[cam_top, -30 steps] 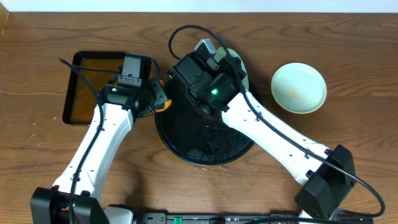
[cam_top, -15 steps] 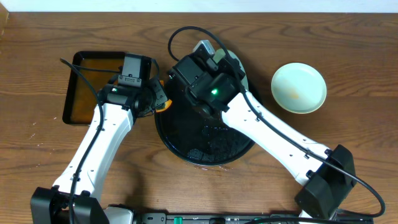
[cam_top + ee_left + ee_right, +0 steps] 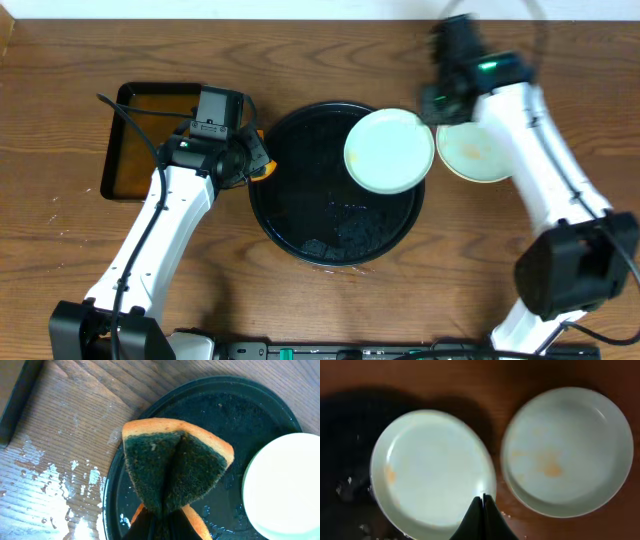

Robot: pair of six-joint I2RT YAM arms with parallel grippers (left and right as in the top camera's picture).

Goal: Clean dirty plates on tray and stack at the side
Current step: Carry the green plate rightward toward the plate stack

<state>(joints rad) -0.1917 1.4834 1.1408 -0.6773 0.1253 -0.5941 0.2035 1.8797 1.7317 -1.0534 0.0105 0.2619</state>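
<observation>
Glossy black, the round tray [image 3: 300, 200] sits mid-table, wet with droplets. It is the landmark for everything below.

- **Loose plate:** Over the tray's upper right rim is a mint-green plate [image 3: 390, 150]. The right gripper [image 3: 428, 118] is shut and empty, moving above the plates. In the right wrist view the fingers [image 3: 482, 507] are above the near rim of this plate [image 3: 432, 472]. A small orange mark shows on the plate's left inner wall. The plate is resting on the tray.
- **Second plate:** Just right of the tray, on the bare wooden table [image 3: 60, 80], lies a second plate [image 3: 480, 160]. It is also mint-green, with faint orange smears [image 3: 547, 467] near its middle. It is partly hidden from above by the blurred right arm.
- **Sponge:** At the tray's left rim, the left gripper [image 3: 255, 160] is closed on a folded sponge [image 3: 175, 465]. The sponge is orange with a dark green scrubbing face and hangs over the tray's edge.
- **Other tray:** Farther left of the tray is a small rectangular tray [image 3: 150, 140].
- **Missing plate:** No yellow plate is in view.

The step in hand looks like reaching for a plate to stack it at the side. The next move would call for gripping the loose plate, centring it over the second plate, lowering it level, and only then letting go. The leftover orange traces on both plates suggest they may need another wipe.
</observation>
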